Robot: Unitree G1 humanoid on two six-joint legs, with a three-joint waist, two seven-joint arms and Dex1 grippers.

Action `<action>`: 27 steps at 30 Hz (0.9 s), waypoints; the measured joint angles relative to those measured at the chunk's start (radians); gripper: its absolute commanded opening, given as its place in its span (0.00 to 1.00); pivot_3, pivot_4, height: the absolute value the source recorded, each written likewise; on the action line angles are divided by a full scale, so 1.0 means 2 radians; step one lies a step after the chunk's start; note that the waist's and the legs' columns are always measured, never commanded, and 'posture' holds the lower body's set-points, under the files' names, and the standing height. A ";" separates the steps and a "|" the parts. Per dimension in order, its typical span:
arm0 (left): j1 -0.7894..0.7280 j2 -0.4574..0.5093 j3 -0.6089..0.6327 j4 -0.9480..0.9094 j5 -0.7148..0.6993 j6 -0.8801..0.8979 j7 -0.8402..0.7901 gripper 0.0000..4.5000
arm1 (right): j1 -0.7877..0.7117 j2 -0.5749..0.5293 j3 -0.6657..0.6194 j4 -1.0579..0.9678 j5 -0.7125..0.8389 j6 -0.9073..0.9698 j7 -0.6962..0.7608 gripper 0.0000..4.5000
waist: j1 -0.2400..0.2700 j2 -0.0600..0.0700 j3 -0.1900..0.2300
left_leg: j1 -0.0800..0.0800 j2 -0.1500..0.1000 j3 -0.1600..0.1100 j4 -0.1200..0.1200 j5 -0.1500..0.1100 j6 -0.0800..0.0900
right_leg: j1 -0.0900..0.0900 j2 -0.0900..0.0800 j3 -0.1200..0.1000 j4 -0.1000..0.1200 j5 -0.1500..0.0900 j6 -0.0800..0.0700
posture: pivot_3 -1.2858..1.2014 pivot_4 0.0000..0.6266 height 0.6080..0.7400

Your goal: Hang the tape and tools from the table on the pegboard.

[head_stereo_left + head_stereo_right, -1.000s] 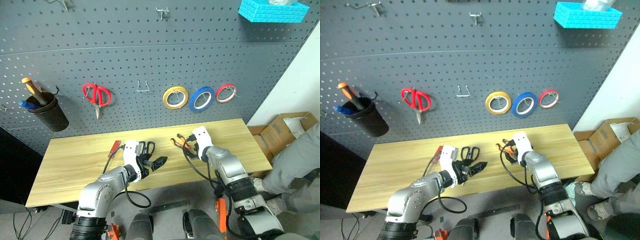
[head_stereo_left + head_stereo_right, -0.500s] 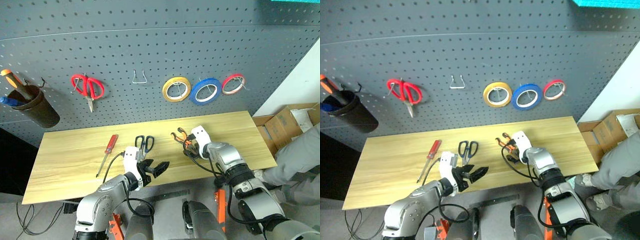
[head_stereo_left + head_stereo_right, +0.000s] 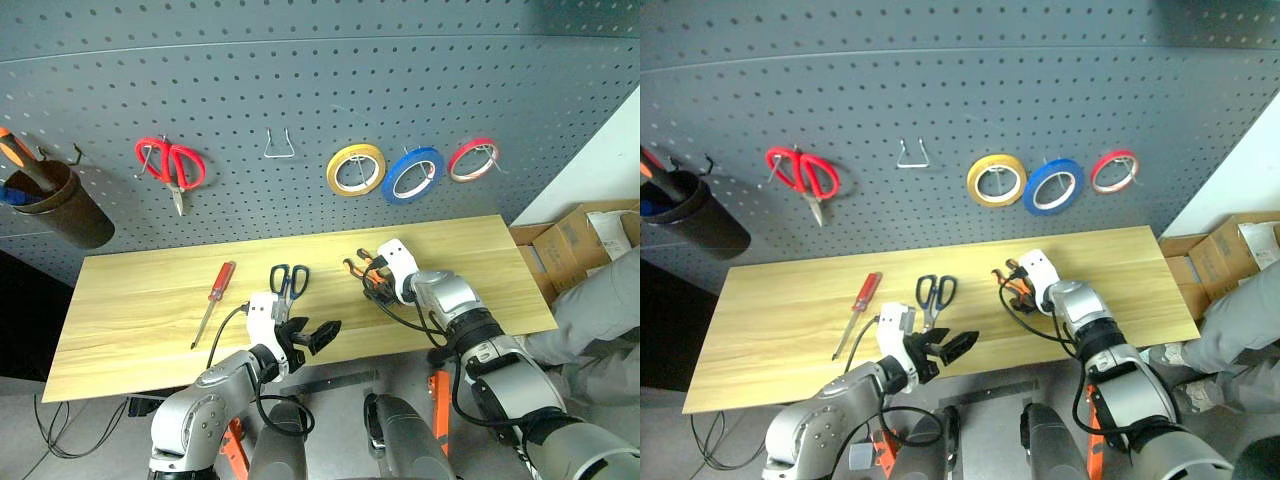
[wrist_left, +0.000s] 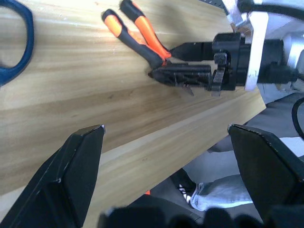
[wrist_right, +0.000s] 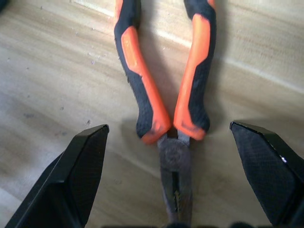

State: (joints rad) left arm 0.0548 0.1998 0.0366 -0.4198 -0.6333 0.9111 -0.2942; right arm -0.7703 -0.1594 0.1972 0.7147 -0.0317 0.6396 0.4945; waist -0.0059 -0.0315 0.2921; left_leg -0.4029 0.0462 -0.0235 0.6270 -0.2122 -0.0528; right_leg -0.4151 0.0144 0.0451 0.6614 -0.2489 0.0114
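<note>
The dark grey pegboard (image 3: 300,90) already carries the blue tape (image 3: 412,175), hung between a yellow roll (image 3: 356,169) and a red roll (image 3: 473,159). Below it, the table (image 3: 140,320) holds 3 tools. The red-handled screwdriver (image 3: 215,300) lies with its handle toward the pegboard and its shaft toward the front edge. The scissors (image 3: 287,281) lie with handles toward the pegboard. The pliers (image 5: 166,109) point nose-first into the right gripper (image 3: 372,280), handles splayed away toward the left; its fingers are spread wide on either side of them. The right wrist view shows the nose between the fingers. The left gripper (image 3: 308,338) hangs spread and empty at the front edge.
</note>
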 measured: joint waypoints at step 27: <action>-0.041 -0.007 0.013 0.020 -0.018 -0.011 -0.002 1.00 | 0.067 -0.037 -0.025 -0.114 0.025 0.011 0.047 0.38 | 0.011 -0.001 0.005 | -0.009 0.000 -0.002 0.000 -0.001 -0.002 | -0.007 0.000 -0.002 -0.001 -0.001 0.002 | 0.57 0.42 1.00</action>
State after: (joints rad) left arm -0.0282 0.1862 0.0618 -0.3805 -0.6698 0.8892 -0.2977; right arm -0.6366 -0.2332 0.1478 0.4871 0.0193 0.6622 0.5882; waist 0.0155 -0.0330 0.3024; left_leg -0.4206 0.0461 -0.0267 0.6273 -0.2142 -0.0569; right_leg -0.4283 0.0136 0.0419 0.6592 -0.2509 0.0156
